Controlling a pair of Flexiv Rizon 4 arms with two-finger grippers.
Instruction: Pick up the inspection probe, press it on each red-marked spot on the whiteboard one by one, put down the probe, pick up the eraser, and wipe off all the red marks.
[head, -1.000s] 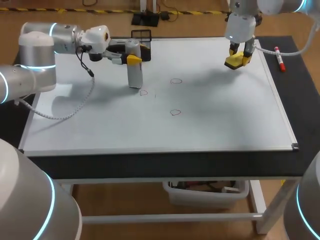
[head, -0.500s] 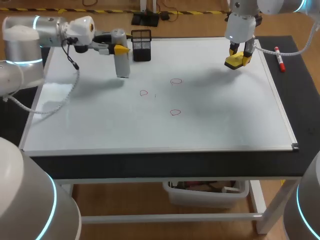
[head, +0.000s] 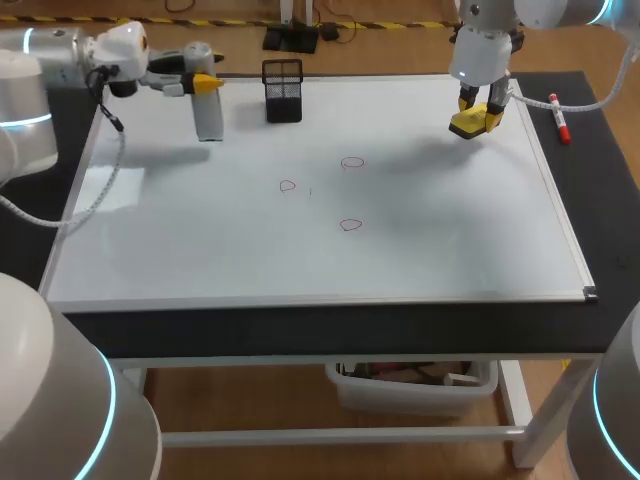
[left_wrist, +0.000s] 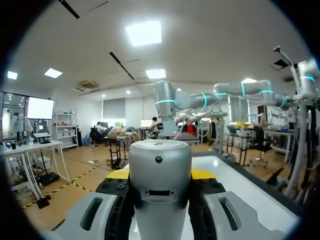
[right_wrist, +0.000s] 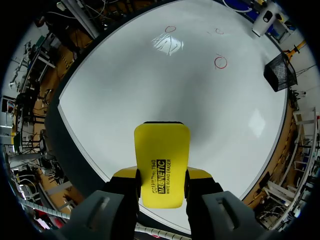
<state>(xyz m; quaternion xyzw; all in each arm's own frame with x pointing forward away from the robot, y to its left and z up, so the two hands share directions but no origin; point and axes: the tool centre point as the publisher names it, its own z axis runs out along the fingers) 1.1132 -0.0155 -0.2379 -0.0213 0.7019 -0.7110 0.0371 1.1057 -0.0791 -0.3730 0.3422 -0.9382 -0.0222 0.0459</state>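
Surface: white whiteboard (head: 450, 250) flat on a dark-topped table, three small red marks (head: 350, 225) near its middle.
Probe: silver-grey inspection probe (head: 208, 118), upright over the board's far left part, near a black mesh holder (head: 283, 90).
Left gripper (head: 205, 84): pinching the probe's upper end from two sides.
Probe handling: probably rigid and smooth-cased, so it could slip. The high hold leaves the tip free.
Eraser (right_wrist: 162, 170): yellow block clamped in the right gripper (head: 474, 118), above the board's far right, near a red marker (head: 559, 117).
Eraser handling: likely light and stiff; the hold on its long sides looks steady.
Marks to tools: well apart from both, between them.
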